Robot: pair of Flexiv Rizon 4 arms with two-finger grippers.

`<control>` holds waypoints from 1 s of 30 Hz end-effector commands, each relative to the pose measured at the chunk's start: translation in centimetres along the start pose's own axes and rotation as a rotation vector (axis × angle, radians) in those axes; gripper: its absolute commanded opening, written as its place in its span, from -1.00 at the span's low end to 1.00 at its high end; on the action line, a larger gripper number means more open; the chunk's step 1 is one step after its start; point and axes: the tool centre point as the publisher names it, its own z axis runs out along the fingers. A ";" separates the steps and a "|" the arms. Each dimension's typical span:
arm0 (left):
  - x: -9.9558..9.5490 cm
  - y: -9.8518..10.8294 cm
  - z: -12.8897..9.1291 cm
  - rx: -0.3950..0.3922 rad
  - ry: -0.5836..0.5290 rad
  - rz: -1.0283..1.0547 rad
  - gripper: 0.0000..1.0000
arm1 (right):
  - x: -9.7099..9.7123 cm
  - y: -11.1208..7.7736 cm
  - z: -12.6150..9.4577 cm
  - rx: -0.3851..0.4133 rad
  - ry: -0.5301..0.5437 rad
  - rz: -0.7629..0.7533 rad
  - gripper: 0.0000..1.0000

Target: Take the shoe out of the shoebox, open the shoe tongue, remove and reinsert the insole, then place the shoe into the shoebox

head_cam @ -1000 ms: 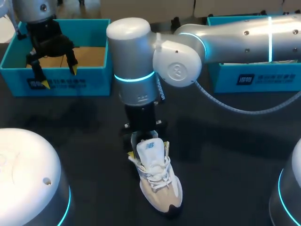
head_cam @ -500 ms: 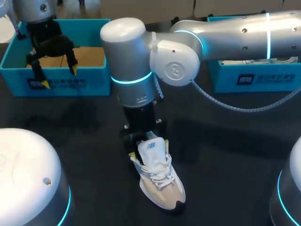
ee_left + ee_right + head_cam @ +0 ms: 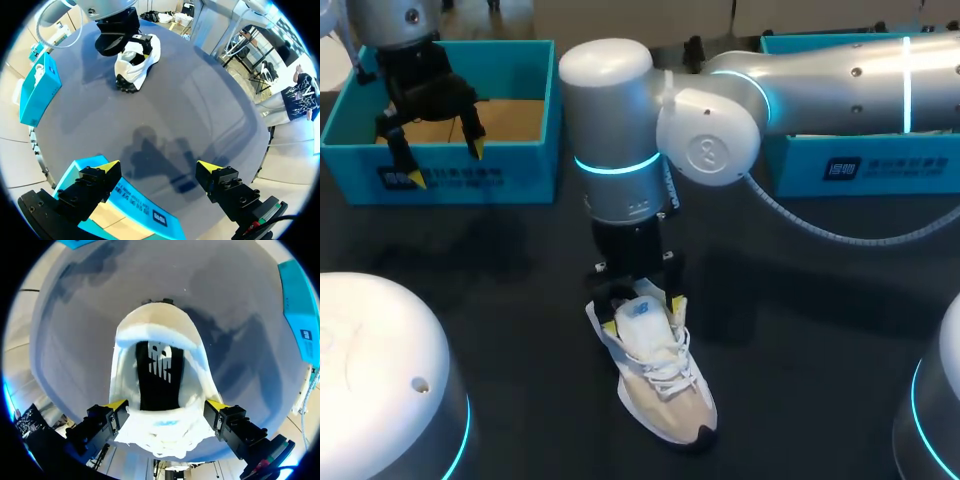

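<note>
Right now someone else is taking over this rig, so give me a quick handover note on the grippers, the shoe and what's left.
Left gripper: open, empty, above the shoebox front wall.
Right gripper: open at the shoe, one finger on each side of its collar by the tongue.
The shoe stands upright on the table, out of the box, with the insole inside it.
Done: shoe taken out.
Left: open the tongue, remove and reinsert the insole, put the shoe back in the shoebox.
</note>
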 end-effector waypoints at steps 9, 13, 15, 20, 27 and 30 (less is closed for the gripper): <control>0.1 0.0 -0.1 -0.002 0.001 0.000 1.00 | 1.1 -3.0 -1.9 0.004 -0.021 0.036 1.00; 0.1 0.0 -0.1 -0.002 0.001 0.000 1.00 | 1.2 -4.4 -2.4 -0.019 -0.026 0.039 1.00; 0.1 0.0 -0.1 -0.002 0.001 0.000 1.00 | 1.2 -5.2 -2.8 -0.037 -0.030 0.038 1.00; 0.1 0.0 -0.1 -0.002 0.001 0.000 1.00 | 1.5 -7.2 -4.1 -0.073 -0.046 0.011 0.93; 0.1 0.0 -0.1 -0.002 0.001 0.000 1.00 | 2.1 -7.9 -4.9 -0.090 -0.094 -0.044 -0.36; 0.1 0.0 -0.1 -0.002 0.001 0.000 1.00 | 1.8 -7.0 -4.7 -0.080 -0.118 -0.072 -0.61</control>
